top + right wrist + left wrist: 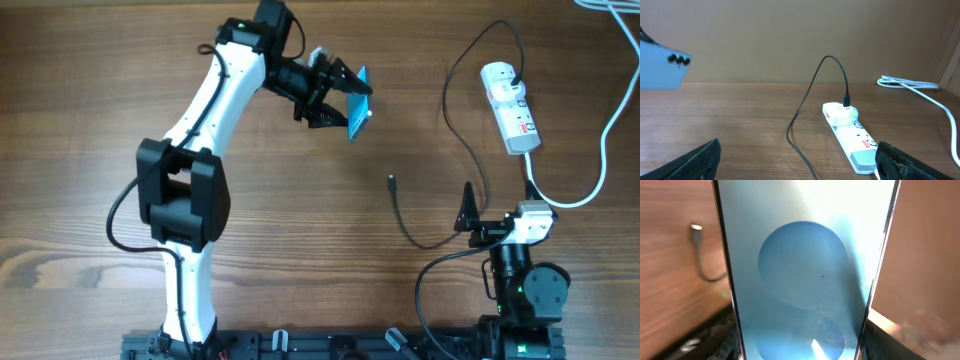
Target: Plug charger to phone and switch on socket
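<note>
Toward the far edge, the left tool (340, 100) gripped the phone (358, 102) on edge above the wood-grain table (100, 80), probably to present its port; its cyan glass looked glossy and flat. The charger (392, 182), a thin matte cable, lay mid-table. The right tool (470, 218) stood open by the near-right corner. The socket (510, 110), of hard white plastic, lay toward the far-right corner.

A: How was the left arm (215, 100)?
B: White shells, black joint housings; 1 thin black cable looped beside it.
A: And the right arm (520, 275)?
B: Mostly black, white wrist block, 1 green light. The right gripper (470, 220) was matte black.
</note>
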`<state>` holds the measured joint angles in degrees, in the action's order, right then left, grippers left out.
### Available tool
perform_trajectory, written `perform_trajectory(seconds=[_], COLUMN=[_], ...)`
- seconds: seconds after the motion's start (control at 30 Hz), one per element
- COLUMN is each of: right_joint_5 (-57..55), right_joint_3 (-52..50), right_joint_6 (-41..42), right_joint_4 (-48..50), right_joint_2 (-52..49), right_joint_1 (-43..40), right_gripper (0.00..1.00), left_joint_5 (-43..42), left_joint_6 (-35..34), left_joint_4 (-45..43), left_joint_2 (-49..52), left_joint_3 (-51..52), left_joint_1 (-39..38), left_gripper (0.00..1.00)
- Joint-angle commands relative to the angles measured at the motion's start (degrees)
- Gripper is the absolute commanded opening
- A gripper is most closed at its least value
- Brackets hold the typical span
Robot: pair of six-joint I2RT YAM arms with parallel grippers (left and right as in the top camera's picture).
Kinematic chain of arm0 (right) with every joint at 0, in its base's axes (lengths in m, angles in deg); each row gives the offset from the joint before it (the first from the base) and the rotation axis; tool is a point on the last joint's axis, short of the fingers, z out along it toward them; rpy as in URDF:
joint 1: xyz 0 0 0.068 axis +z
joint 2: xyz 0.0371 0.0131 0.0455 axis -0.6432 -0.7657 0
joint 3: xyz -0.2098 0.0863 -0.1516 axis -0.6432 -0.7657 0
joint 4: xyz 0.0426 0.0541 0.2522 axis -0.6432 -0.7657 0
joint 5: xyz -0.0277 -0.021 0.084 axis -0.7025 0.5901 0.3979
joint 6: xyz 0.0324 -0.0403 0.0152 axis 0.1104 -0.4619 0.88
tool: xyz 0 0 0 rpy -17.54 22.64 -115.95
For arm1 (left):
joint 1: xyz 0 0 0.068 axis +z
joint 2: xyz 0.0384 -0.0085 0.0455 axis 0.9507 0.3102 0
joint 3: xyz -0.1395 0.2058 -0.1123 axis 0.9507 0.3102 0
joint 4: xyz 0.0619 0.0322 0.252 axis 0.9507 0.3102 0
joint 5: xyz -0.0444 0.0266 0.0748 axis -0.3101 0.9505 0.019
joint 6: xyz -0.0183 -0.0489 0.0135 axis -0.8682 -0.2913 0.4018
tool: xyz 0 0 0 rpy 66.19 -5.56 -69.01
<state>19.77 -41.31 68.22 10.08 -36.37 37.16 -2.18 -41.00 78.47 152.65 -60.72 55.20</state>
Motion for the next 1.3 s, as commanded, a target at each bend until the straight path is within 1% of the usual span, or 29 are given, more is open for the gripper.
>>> perform_trajectory(seconds=[0.0, 0.07, 0.37, 0.5, 0.97, 1.07, 1.2, 1.27], right_joint_5=[-0.3, -0.3, -0.3, -0.3, -0.3, -0.3, -0.3, -0.3], right_joint_3=[-0.1, -0.1, -0.1, -0.1, -0.1, -0.1, -0.1, -0.1], right_joint_6=[-0.6, -0.7, -0.7, -0.6, -0.7, -0.7, -0.6, -0.6], right_joint_4=[0.2, 0.2, 0.2, 0.2, 0.2, 0.2, 0.2, 0.2], right_joint_2=[0.1, 0.2, 0.1, 0.1, 0.1, 0.2, 0.1, 0.2], right_joint_1=[0.3, 0.3, 0.3, 0.3, 0.3, 0.3, 0.3, 0.3], right_gripper=[1.0, 1.0, 1.0, 1.0, 1.0, 1.0, 0.99, 1.0], left_joint_5=[-9.9, -9.9, -9.9, -8.5, -8.7, -12.0, -12.1, -13.6], left_joint_6=[-1.6, -3.2, -3.2, -3.2, -3.2, -3.2, -3.2, -3.2], left_joint_4=[0.0, 0.0, 0.0, 0.0, -0.4, -0.4, -0.4, -0.4], left_joint_2=[-2.5, -2.5, -2.5, -2.5, -2.5, -2.5, -2.5, -2.5], left_joint_3=[-0.1, -0.1, -0.1, -0.1, -0.1, -0.1, -0.1, -0.1], left_joint_1=[2.3, 3.5, 6.9, 8.1, 8.9, 8.9, 8.9, 8.9], left_gripper=[0.64, 0.64, 0.63, 0.62, 0.62, 0.63, 0.63, 0.63])
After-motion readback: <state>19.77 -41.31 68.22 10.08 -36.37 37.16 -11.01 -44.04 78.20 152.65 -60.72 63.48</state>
